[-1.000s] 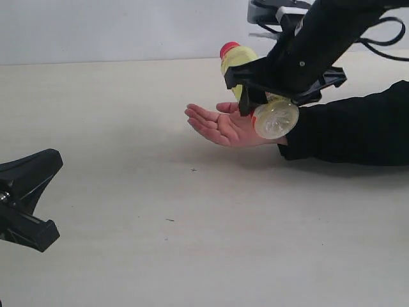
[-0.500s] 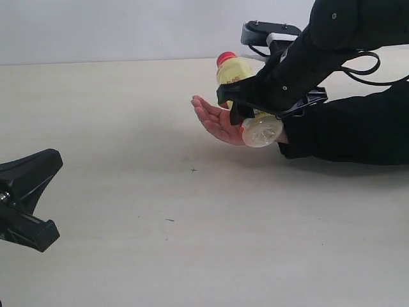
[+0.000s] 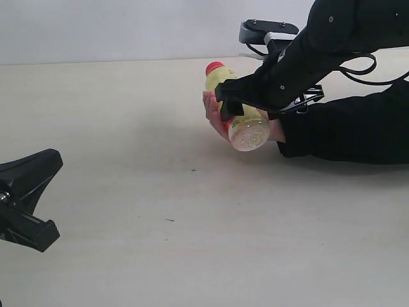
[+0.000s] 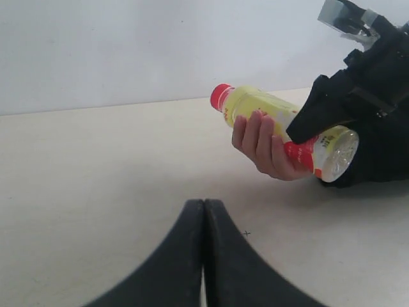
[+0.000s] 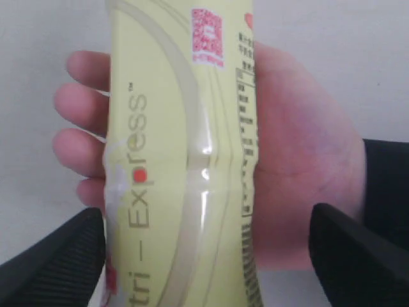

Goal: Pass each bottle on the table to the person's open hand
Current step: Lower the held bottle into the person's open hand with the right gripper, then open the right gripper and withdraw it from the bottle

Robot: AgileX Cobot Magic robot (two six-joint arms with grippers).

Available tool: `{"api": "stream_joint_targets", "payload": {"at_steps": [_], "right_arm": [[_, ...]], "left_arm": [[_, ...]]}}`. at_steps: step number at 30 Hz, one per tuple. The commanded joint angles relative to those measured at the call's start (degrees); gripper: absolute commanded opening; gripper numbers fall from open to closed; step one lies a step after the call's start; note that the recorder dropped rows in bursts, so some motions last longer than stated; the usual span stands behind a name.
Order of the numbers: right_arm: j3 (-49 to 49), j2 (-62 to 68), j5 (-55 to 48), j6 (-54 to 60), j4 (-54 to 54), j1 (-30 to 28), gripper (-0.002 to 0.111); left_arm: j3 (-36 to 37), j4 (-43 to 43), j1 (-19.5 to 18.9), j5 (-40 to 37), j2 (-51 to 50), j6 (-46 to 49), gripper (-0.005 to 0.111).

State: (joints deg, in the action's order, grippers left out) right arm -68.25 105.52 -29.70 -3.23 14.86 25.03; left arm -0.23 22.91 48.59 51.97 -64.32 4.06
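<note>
**Handover at the far right of the table.** A yellow bottle (image 4: 262, 105) with a red cap lies tilted across the person's open hand (image 4: 262, 144), cap pointing left and away, clear base toward the camera. The hand's fingers (image 5: 80, 105) curl up around the bottle's left side. The right gripper (image 5: 206, 214) straddles the bottle from above with its jaws apart. The right wrist view shows a clear gap between one black finger and the bottle's side, so the grip looks released and the weight appears to rest on the palm.

For this bottle the delivery looks all but done, and what seems left is for the arm to lift clear. No other bottle shows in any of the three views, so it cannot be told from here whether more are waiting or all have gone.

The person's black sleeve (image 3: 345, 134) lies along the tabletop from the right edge, under the right arm (image 3: 332, 38) and its trailing cables. Well apart at the near left, the left gripper (image 4: 203, 204) hangs idle well above the surface, its two fingers pressed together on nothing.

The table (image 3: 128, 128) is a wide, pale beige surface, matte and evenly lit, marked only by a few tiny dark specks (image 3: 193, 170) near the middle. Behind its far edge rises a plain, pale grey-white wall (image 3: 128, 32).
</note>
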Motion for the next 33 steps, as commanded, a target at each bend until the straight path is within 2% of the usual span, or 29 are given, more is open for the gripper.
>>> {"api": "stream_joint_targets", "payload": {"at_steps": [1, 7, 9, 10, 11, 12, 13, 14, 15, 18, 25, 31, 33], "right_arm": [[-0.12, -0.77, 1.08, 0.65, -0.32, -0.04, 0.082], [-0.12, -6.93, 0.97, 4.7, -0.42, -0.04, 0.082], [-0.12, -12.34, 0.35, 6.26, -1.39, -0.04, 0.076], [-0.12, -16.24, -0.4, 6.26, -3.15, -0.04, 0.064], [-0.12, -17.8, -0.79, 6.26, -3.56, -0.04, 0.058], [-0.12, -21.63, -2.14, 6.26, -4.68, -0.04, 0.039], [-0.12, -23.06, -2.87, 6.79, -4.85, -0.04, 0.029], [-0.12, -26.59, -5.05, 8.4, -4.85, -0.04, 0.009], [-0.12, -29.48, -7.69, 9.49, -4.73, -0.04, 0.0], [1.12, -35.78, -10.33, 9.65, -3.92, -0.04, 0.0], [20.22, -55.03, 1.53, 17.67, 8.69, -0.04, 0.0], [35.95, -66.4, 11.03, 17.66, 9.49, -0.04, 0.0], [39.24, -68.53, 9.78, 16.15, 10.02, -0.04, 0.0]], "left_arm": [[0.23, -0.03, 0.13, 0.07, 0.38, 0.16, 0.0], [0.23, -0.03, 0.13, 0.07, 0.38, 0.16, 0.0], [0.23, -0.03, 0.13, 0.07, 0.38, 0.16, 0.0], [0.23, -0.03, 0.13, 0.07, 0.38, 0.16, 0.0], [0.23, -0.03, 0.13, 0.07, 0.38, 0.16, 0.0], [0.23, -0.03, 0.13, 0.07, 0.38, 0.16, 0.0], [0.23, -0.03, 0.13, 0.07, 0.38, 0.16, 0.0], [0.23, -0.03, 0.13, 0.07, 0.38, 0.16, 0.0], [0.23, -0.03, 0.13, 0.07, 0.38, 0.16, 0.0], [0.23, -0.03, 0.13, 0.07, 0.38, 0.16, 0.0], [0.23, -0.03, 0.13, 0.07, 0.38, 0.16, 0.0], [0.23, -0.03, 0.13, 0.07, 0.38, 0.16, 0.0], [0.23, -0.14, 0.13, 0.07, 0.38, 0.16, 0.0]]}}
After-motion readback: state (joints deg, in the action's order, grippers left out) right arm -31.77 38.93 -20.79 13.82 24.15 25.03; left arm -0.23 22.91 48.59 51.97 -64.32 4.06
